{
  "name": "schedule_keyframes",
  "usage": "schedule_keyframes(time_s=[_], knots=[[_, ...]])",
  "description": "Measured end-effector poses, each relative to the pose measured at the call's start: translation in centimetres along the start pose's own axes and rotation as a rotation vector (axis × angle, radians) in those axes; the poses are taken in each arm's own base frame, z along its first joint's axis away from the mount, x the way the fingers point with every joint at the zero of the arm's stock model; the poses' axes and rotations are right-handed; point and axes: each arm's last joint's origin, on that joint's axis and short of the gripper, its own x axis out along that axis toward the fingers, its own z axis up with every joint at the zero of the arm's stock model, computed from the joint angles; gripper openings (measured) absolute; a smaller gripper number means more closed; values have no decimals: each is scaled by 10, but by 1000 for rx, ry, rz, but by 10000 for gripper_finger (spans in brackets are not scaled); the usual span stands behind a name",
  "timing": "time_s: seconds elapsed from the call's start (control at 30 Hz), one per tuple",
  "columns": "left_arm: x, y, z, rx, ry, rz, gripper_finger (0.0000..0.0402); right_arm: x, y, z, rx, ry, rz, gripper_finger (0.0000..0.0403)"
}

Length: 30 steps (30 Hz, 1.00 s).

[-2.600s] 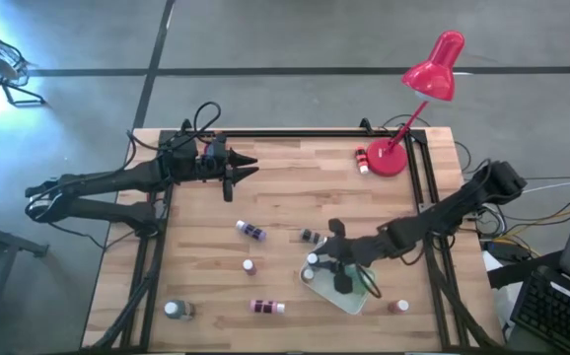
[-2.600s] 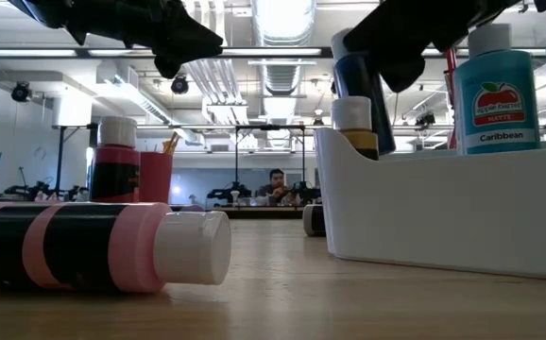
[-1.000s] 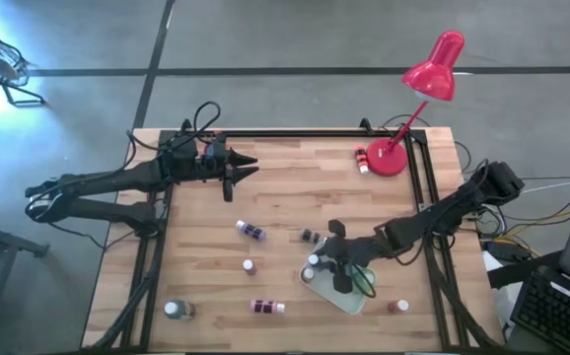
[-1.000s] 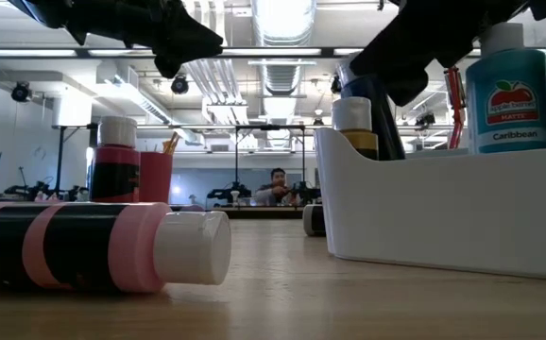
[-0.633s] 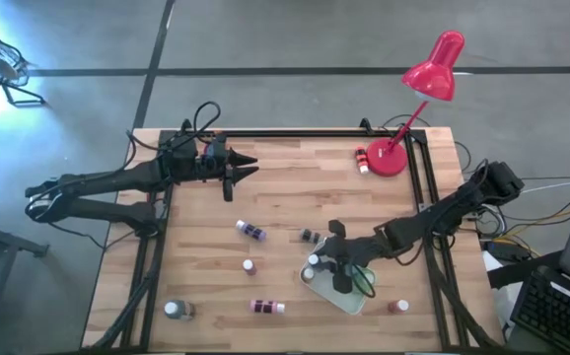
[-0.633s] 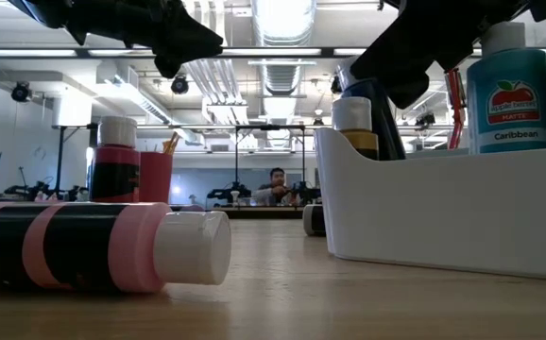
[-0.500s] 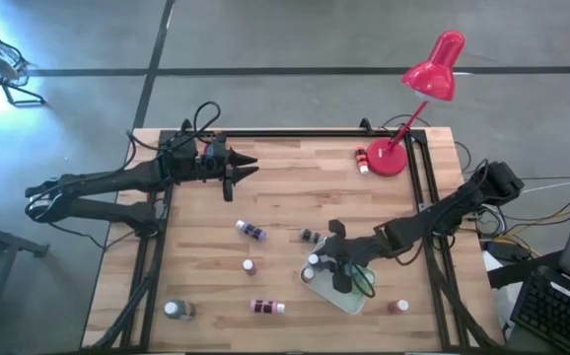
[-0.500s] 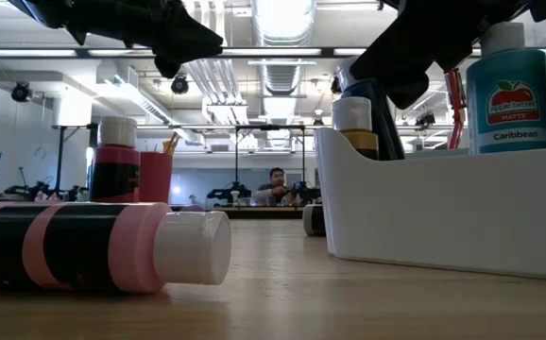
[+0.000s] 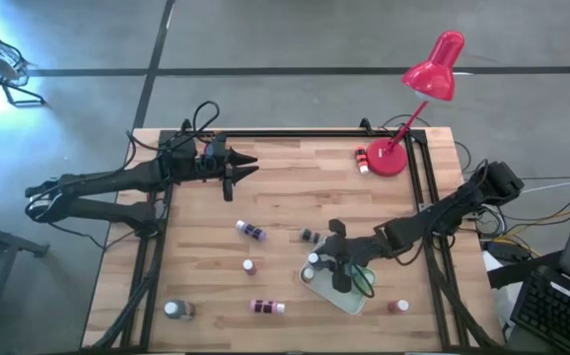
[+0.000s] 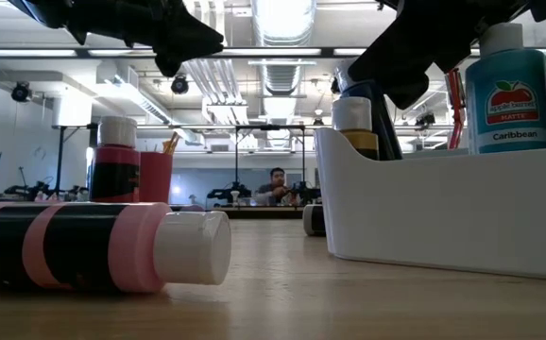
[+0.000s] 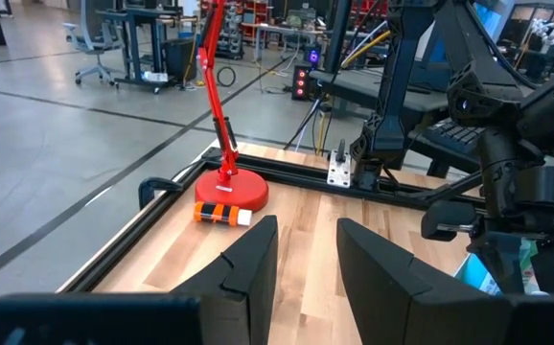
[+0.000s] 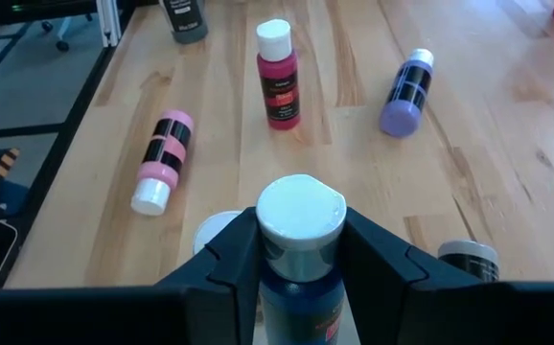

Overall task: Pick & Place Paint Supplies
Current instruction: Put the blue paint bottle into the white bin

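Observation:
My right gripper (image 9: 336, 270) hangs over the white tray (image 9: 356, 306) at the near right and is shut on a dark blue, white-capped paint bottle (image 12: 301, 216). The tray holds an upright teal bottle (image 10: 507, 90) and a yellow-and-black one (image 10: 353, 123). Loose bottles stand or lie on the wood: purple (image 9: 251, 231), dark (image 9: 310, 237), red (image 9: 249, 266), pink (image 9: 265, 307), clear (image 9: 174, 310), brown (image 9: 396, 307). My left gripper (image 9: 250, 166) waits open above the far left part of the table, with nothing between its fingers (image 11: 258, 264). My right gripper pinches the blue bottle just under its white cap, at the neck (image 12: 301, 268), one finger (image 12: 234, 254) on each side. The fingers slant down from the table's right. The bottle (image 10: 369, 104) hangs tilted, its lower end hidden behind the tray's wall (image 10: 443, 208).
A red desk lamp (image 9: 431, 74) stands at the far right corner, with an orange-and-black bottle (image 9: 362, 158) lying beside its base. Black rails run along the table's far, left and right edges. Bare wood lies in the middle of the table, between the two arms.

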Motion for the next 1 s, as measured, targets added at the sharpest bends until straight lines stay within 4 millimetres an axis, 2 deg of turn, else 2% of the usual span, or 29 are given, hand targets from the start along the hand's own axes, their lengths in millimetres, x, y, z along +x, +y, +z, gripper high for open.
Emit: schedule_keyframes(time_s=[0.3,0.57,0.87,1.0], knots=[[0,0,0,0,0,0,117,0,0,0,1,-2,-7,112],[0,0,0,0,0,0,117,0,0,0,1,-2,-7,138],[0,0,0,0,0,1,117,0,-1,-2,-6,18,-15,119],[0,0,0,0,0,1,117,0,-1,-2,-5,19,-16,131]])
